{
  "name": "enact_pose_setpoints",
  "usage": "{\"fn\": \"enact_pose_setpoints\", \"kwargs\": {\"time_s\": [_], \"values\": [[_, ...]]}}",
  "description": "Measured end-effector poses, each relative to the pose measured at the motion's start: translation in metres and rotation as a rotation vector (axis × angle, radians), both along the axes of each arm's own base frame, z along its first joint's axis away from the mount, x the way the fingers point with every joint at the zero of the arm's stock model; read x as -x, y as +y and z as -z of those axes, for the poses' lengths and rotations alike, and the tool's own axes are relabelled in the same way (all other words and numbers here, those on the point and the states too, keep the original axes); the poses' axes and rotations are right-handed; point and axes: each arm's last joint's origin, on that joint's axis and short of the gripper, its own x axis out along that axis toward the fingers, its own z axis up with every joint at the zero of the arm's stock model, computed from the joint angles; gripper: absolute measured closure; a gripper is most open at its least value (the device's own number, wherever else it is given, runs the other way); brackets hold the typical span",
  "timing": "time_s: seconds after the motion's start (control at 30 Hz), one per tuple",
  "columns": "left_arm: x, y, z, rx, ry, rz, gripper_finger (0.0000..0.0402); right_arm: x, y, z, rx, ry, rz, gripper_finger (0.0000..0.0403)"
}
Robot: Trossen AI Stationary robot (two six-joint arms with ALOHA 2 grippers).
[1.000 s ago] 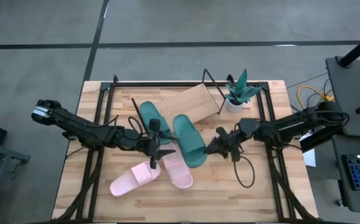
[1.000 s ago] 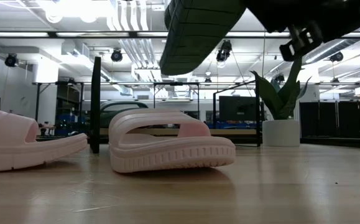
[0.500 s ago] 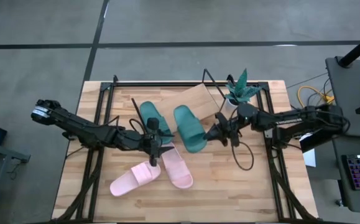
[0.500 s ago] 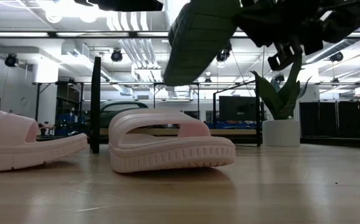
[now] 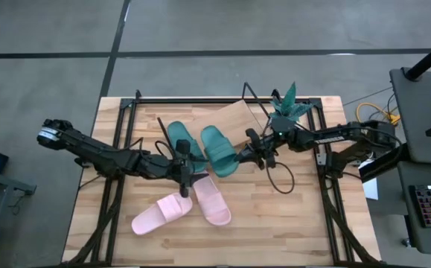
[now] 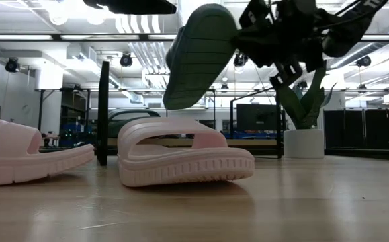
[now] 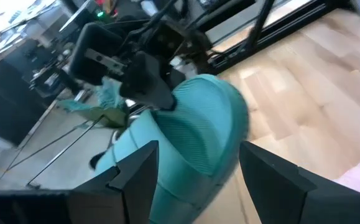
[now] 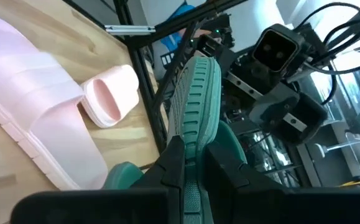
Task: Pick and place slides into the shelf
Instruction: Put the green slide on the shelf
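Note:
My right gripper [image 5: 246,154] is shut on one dark green slide [image 5: 216,149] and holds it in the air beside the shelf [image 5: 236,119], a slanted light-wood board on a black wire frame. In the low view this slide [image 6: 197,57] hangs tilted above a pink one [image 6: 181,158]. The second green slide [image 5: 179,139] lies at the shelf's left end. Both pink slides [image 5: 163,214] [image 5: 212,201] rest sole-down on the table. My left gripper [image 5: 184,170] is open and hovers just near of the second green slide, touching nothing. My right gripper pinches the green slide's side rim [image 8: 195,134] between its two fingers [image 8: 173,163]. The fingers come about level from the table's right, across the slide's length. The slide is lifted clear of the table and tilted, with its ribbed sole [image 6: 204,47] turned toward the near edge.
A potted plant [image 5: 284,112] stands at the shelf's right end, close behind my right arm. Black frame rails [image 5: 129,134] run along the table's left and right sides. Bare wood shows at the near right of the table [image 5: 289,223].
My right gripper has carried the green slide toward the far left, from the table's middle to the shelf's near edge beside the other green slide. The slide has tipped more steeply. My left arm has kept still.

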Motion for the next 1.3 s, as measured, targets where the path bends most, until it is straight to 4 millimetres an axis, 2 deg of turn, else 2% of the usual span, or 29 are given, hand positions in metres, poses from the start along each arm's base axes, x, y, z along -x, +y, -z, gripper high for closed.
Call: {"fn": "enact_pose_setpoints", "kwargs": {"time_s": [0.17, 0.47, 0.73, 0.93, 1.17, 1.3], "values": [[-0.001, 0.007, -0.006, 0.061, -0.029, -0.126, 0.0194, -0.004, -0.001, 0.0, 0.006, 0.0, 0.01, 0.0375], [-0.007, 0.007, -0.018, 0.127, 0.001, -0.176, 0.0194, -0.004, -0.003, -0.001, 0.016, -0.002, 0.078, 0.0377], [-0.033, 0.002, -0.027, 0.069, 0.187, -0.314, 0.0194, -0.005, -0.004, 0.001, 0.008, 0.028, 0.123, 0.0377], [-0.049, 0.004, -0.043, 0.042, 0.242, -0.39, 0.0194, -0.004, -0.004, 0.002, 0.003, 0.036, 0.123, 0.0377], [-0.061, 0.012, -0.041, 0.066, 0.322, -0.425, 0.0194, -0.004, -0.004, 0.002, 0.004, 0.036, 0.123, 0.0379], [-0.064, 0.014, -0.036, 0.091, 0.361, -0.389, 0.0194, -0.004, -0.004, 0.003, 0.005, 0.039, 0.124, 0.0379]]}}
